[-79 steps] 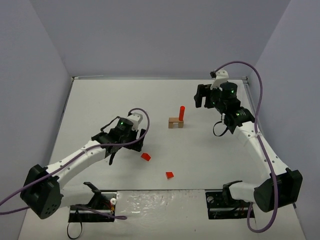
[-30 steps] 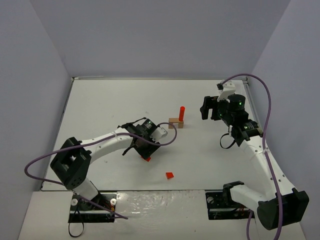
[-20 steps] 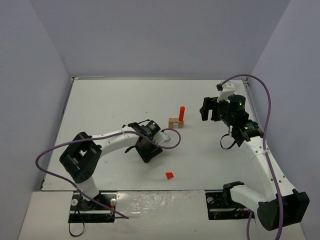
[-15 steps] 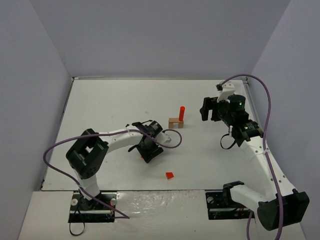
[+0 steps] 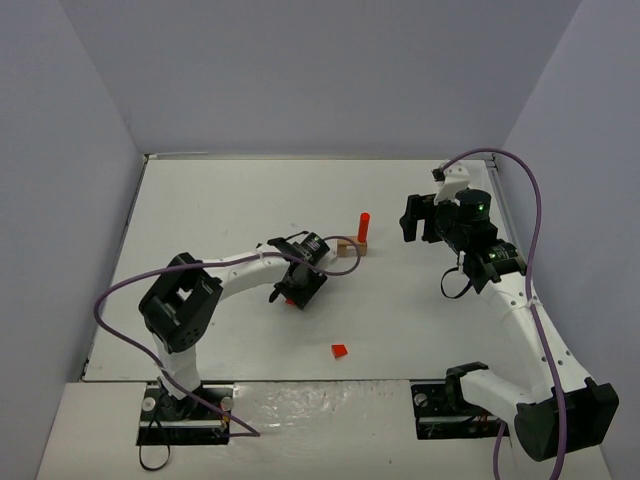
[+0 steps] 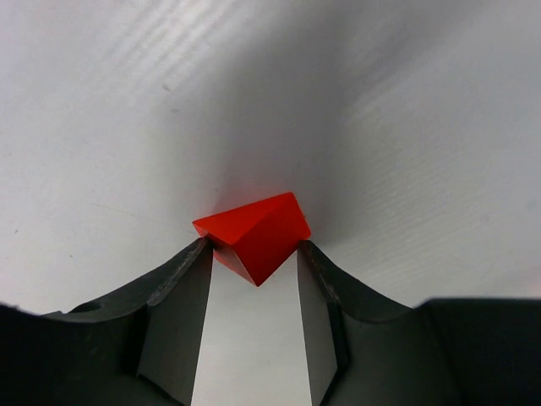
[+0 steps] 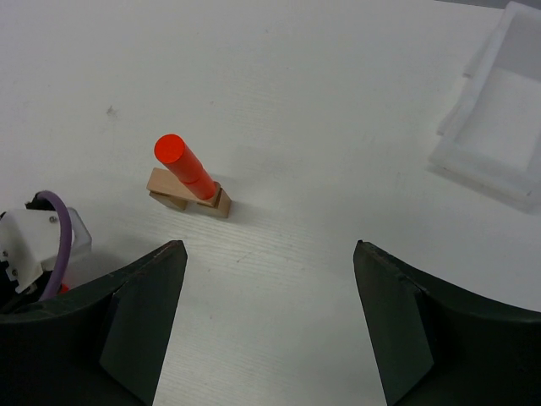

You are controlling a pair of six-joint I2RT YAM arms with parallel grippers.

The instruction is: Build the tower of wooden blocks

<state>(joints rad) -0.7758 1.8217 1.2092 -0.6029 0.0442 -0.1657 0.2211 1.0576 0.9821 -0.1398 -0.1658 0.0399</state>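
A tan block [image 5: 350, 247] lies mid-table with a red-orange cylinder [image 5: 363, 226] standing on it; both show in the right wrist view, block [image 7: 188, 197] and cylinder [image 7: 182, 166]. My left gripper [image 5: 296, 288] is shut on a red wedge [image 6: 254, 233], its fingertips pressing the wedge's two sides just left of the tan block. A sliver of that wedge [image 5: 290, 299] shows under the gripper from above. A second red wedge [image 5: 340, 350] lies alone nearer the front. My right gripper [image 7: 270, 247] is open and empty, held above the table to the right of the block.
A white rectangular tray [image 7: 499, 127] sits at the upper right of the right wrist view. The left arm's purple cable [image 5: 340, 270] loops close to the tan block. Grey walls enclose the table on three sides.
My left gripper swung right, came down over the red wedge and shut on it, then shifted a little toward the tan block. The right arm drew back slightly, then held still.
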